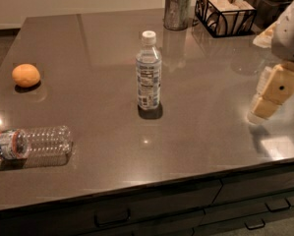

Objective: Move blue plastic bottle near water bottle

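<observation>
The blue plastic bottle [148,73] stands upright near the middle of the dark table, with a white cap and a printed label. The water bottle [32,144], clear and ribbed with a red-and-blue label, lies on its side near the front left edge. My gripper [262,110] hangs over the right side of the table, well to the right of the blue plastic bottle and a little nearer the front. It holds nothing and touches neither bottle.
An orange [26,75] sits at the left. A metal cup [177,11] and a black wire basket [225,11] with packets stand at the back right. The table's front edge [136,183] runs above drawers.
</observation>
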